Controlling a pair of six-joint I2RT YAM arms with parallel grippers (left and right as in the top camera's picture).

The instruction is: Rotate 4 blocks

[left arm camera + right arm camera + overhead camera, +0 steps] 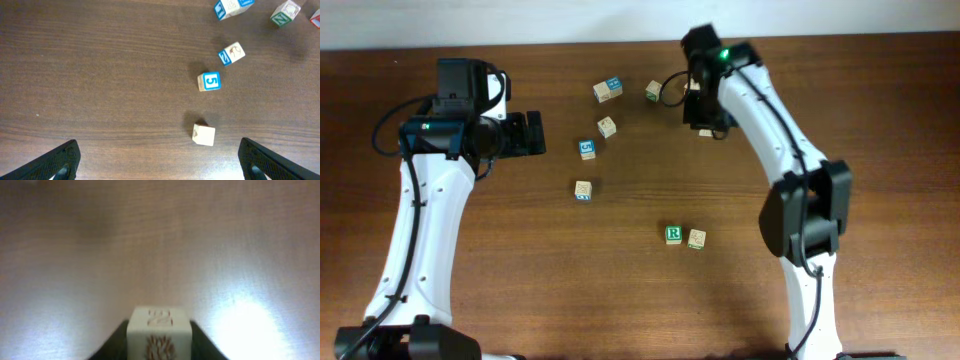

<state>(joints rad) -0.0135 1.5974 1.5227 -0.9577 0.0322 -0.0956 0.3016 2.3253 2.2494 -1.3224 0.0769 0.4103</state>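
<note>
Four blocks (583,189) to turn. Green block (673,234) and tan neighbour (696,239) sit side by side, near my end of table (520,280); others scattered further back. My right jaws pinch reddish-print block (159,325). Left jaws wide open, empty. Worry: thin pinch, block may slip or tip during turn. Readable: white "R" on green, "5" on blue block (212,81).
</note>
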